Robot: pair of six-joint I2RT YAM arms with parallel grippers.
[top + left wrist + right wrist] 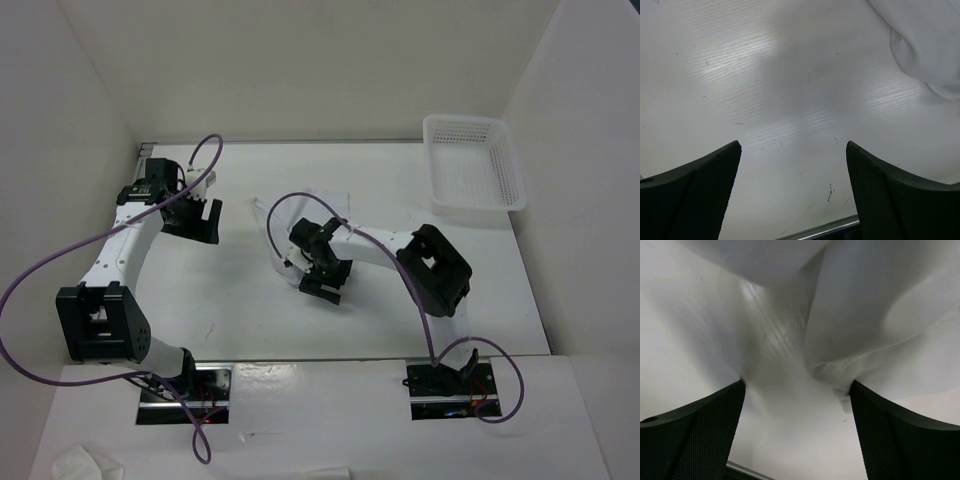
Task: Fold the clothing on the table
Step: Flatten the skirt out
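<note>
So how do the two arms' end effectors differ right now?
The left end effector hangs over bare table, with the clothing off to one side. The right end effector sits right at the clothing, rumpled fabric between its fingers. From above, the left one is near the table's far left corner, the right one near the middle. Both have black fingers, spread open, clamped on nothing.

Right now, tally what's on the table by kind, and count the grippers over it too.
Thin white fabric clothing: 1
White plastic mesh basket: 1
Black grippers: 2, left gripper and right gripper
Total: 4
</note>
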